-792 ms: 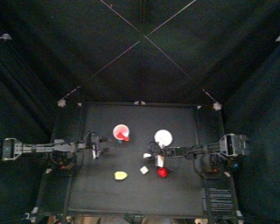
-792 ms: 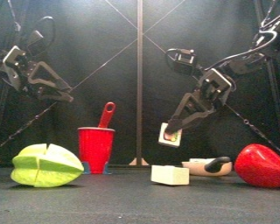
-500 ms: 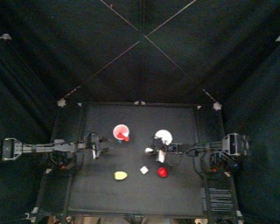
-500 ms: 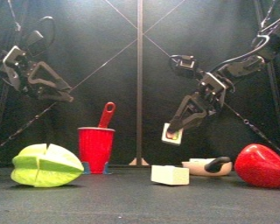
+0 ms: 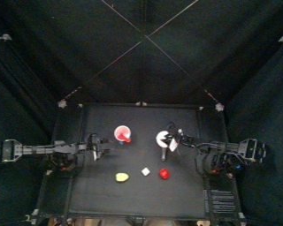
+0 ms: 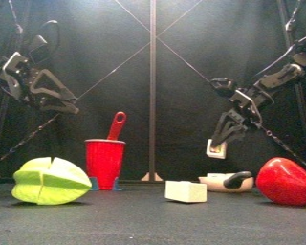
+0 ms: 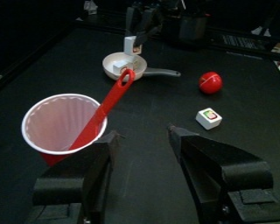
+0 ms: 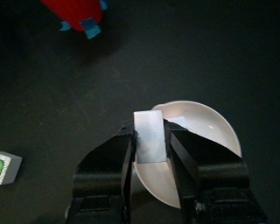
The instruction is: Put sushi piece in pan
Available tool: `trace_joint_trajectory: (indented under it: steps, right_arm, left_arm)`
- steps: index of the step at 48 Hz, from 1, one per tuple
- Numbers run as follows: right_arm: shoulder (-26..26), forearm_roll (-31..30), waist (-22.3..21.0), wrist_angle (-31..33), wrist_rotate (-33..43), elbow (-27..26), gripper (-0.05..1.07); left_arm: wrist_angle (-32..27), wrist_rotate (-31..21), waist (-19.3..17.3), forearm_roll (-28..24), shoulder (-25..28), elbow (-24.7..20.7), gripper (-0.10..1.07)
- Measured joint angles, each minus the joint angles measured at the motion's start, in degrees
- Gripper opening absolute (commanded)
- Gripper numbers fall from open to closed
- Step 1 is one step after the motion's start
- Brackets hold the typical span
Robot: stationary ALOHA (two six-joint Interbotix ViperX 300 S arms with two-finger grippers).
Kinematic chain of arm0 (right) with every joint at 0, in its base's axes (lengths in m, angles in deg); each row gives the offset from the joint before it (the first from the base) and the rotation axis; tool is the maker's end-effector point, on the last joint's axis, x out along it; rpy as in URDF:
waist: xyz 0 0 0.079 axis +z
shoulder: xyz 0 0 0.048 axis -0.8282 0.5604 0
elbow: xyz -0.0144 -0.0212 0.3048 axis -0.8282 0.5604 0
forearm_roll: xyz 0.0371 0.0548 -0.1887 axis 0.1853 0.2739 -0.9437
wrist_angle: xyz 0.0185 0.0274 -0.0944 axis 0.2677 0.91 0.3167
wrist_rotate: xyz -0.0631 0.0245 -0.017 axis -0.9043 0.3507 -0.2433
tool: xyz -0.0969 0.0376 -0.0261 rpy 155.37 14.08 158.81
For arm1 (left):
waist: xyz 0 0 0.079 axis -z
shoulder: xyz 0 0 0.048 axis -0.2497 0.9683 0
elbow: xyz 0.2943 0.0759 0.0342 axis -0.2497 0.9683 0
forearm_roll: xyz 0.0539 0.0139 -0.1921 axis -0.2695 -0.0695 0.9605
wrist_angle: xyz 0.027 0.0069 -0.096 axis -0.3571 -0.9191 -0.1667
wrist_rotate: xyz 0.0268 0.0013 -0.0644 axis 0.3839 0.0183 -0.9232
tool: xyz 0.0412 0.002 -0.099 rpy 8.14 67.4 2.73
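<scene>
now the right gripper [image 8: 149,153] holds a sushi piece [image 8: 147,137] clamped narrow between its jaws, directly above the pan [image 8: 187,149], whose smooth white bowl lies just under and to one side of the flat, pale slab. so the drop is nearly straight down. left gripper [image 7: 140,144] hangs parted and empty near the ribbed red cup [image 7: 63,131]. a second small cube of sushi [image 7: 209,115] lies on the table, apart.

Open tabletop [image 5: 186,199] is lying across the frame's lower middle. The red cup [image 5: 123,134] is standing left of the pan [image 5: 165,138], with a clear gap between them; a second sushi piece [image 5: 145,170] and a red fruit [image 5: 164,174] are sitting below it.
</scene>
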Motion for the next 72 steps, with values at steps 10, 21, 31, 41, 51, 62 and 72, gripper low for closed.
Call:
trace_joint_trajectory:
  steps: [10,21,31,41,51,62,72]
  right_arm:
    - [-3.3,2.3,-1.3,-2.3,0.0,4.5,0.56]
    - [-4.6,3.9,-3.6,-5.6,0.0,6.6,0.57]
    - [-4.2,4.3,-5.4,-8.3,0.0,7.5,0.63]
    - [-4.0,4.6,-5.5,-9.0,0.0,7.6,0.72]
    - [-3.3,4.6,-5.6,-9.9,0.0,7.6,0.80]
    - [-1.9,4.7,-5.6,-10.6,0.0,7.6,0.81]
    - [-1.4,4.7,-5.6,-10.6,0.0,7.6,0.81]
  left_arm:
    - [0.0,0.0,-0.2,0.0,-0.1,-0.1,0.86]
    - [0.0,0.0,-0.3,0.1,-0.1,-0.1,0.86]
    - [0.0,0.0,-0.3,0.1,0.0,-0.1,0.86]
    - [0.0,0.0,-0.3,0.1,0.0,-0.1,0.86]
    - [0.1,0.0,-0.3,0.1,0.0,-0.1,0.86]
    - [0.0,0.0,-0.3,0.1,0.0,-0.1,0.86]
    - [0.0,0.0,-0.3,0.1,0.0,-0.1,0.86]
